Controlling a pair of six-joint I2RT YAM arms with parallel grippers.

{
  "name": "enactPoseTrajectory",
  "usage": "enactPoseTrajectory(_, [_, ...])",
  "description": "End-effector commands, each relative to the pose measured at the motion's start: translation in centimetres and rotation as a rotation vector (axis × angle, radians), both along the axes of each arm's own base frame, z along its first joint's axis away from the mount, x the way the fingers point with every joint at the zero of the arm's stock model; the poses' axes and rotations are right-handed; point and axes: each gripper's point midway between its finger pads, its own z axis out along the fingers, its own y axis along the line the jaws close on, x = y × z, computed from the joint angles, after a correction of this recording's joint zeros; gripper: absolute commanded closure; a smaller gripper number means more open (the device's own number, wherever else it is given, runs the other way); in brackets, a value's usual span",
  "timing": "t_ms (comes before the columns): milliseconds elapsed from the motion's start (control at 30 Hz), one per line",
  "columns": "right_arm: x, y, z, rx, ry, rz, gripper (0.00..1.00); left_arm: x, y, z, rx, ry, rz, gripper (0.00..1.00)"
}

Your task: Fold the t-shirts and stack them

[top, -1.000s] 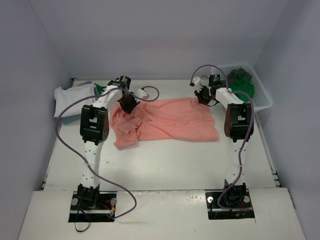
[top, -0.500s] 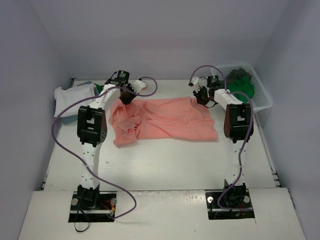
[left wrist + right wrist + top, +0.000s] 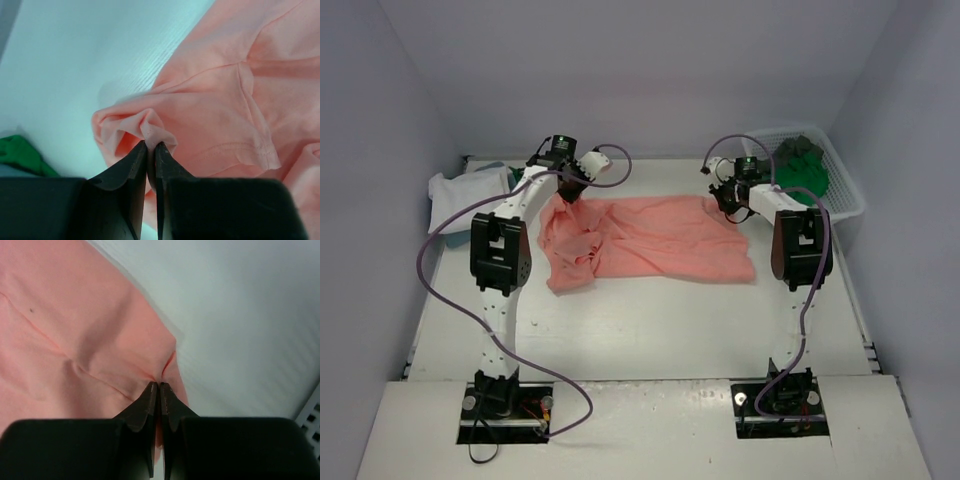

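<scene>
Pinching only thin tucks of the pink shirt [image 3: 660, 235], both grippers could let it slip under a hard pull: left gripper [image 3: 151, 145] clamped on its bunched far-left corner, right gripper [image 3: 159, 385] on the far-right corner. It lies mid table [image 3: 650, 335], rumpled at left. The wall [image 3: 640, 80] and basket [image 3: 847, 200] crowd in; room opens nearward.

The salmon t-shirt [image 3: 225, 100] is soft matt cloth with stitched seams; the table [image 3: 75, 50] is smooth, faintly ribbed white; the left gripper [image 3: 151, 146] has dark matt fingers [image 3: 131, 166], perhaps plastic
</scene>
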Motion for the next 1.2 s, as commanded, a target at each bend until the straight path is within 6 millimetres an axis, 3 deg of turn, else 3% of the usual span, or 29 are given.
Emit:
enactPoseTrajectory(0, [0.7, -1.4, 5.4, -0.014, -0.119, -0.114, 1.0, 1.6, 0.8, 9.9, -0.06, -0.23, 0.066, 0.93])
enactPoseTrajectory(233, [0.0, -2.7, 9.0, -0.004, -0.2, -0.17, 1.0, 0.3, 0.9, 13.4, -0.102, -0.249, 0.094, 0.93])
enactPoseTrajectory(633, [-1.8, -3.0, 10.1, 0.003, -0.211, -0.172, 1.0, -2.7, 1.5, 15.8, -0.118, -0.261, 0.109, 0.93])
enactPoseTrajectory(1033, [-4.8, -2.6, 12.9, 0.019, -0.267, -0.129, 1.0, -7.3, 2.9, 17.4, -0.138, -0.254, 0.123, 0.93])
enactPoseTrajectory(1167, [-6.0, -2.5, 13.6, 0.024, -0.275, -0.12, 1.0, -9.6, 3.1, 16.5, -0.138, -0.211, 0.116, 0.92])
